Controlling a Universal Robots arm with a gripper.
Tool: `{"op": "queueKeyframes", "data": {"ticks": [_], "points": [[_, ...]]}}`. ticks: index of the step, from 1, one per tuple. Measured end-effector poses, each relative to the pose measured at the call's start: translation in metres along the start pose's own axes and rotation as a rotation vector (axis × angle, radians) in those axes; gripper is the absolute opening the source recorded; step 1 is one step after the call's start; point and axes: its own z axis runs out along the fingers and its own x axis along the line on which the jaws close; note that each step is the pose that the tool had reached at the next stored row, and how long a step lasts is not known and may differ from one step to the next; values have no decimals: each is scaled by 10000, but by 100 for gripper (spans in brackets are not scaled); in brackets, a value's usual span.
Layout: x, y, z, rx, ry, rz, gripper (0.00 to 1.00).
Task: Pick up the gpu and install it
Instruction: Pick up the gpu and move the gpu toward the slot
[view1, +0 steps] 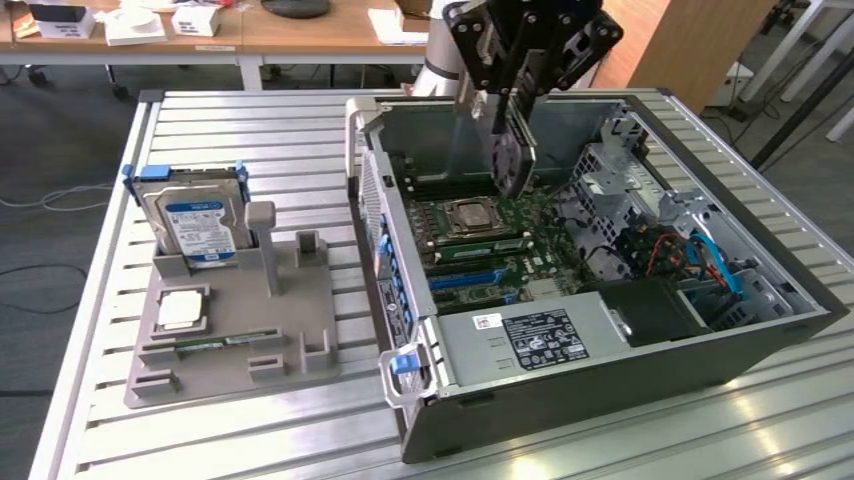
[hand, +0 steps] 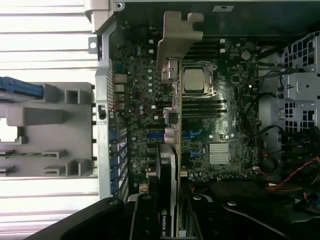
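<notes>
My gripper (view1: 505, 100) hangs over the open computer case (view1: 747, 340), shut on the gpu (view1: 511, 155), a thin black card held on edge above the motherboard (view1: 487, 250). In the wrist view the gpu (hand: 170, 150) runs away from the camera with its silvery metal bracket (hand: 176, 40) at the far end, over the motherboard (hand: 210, 130) and beside the processor socket (hand: 196, 80). The card's lower edge is above the blue expansion slots (view1: 467, 280), apart from them.
A grey parts holder (view1: 227, 320) stands on the slatted table at the exterior view's left, carrying a silver hard drive with a blue label (view1: 194, 225), a processor (view1: 180, 310) and a green memory stick (view1: 200, 345). Drive cages and cables (view1: 667, 240) crowd the case's right side.
</notes>
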Motion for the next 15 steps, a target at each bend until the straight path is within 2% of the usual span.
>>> {"op": "queueKeyframes", "data": {"ticks": [7,13,15], "points": [[-202,9,7,-1,1,-5,27],[-332,15,14,-1,4,-17,27],[-408,18,19,-1,10,-17,27]]}}
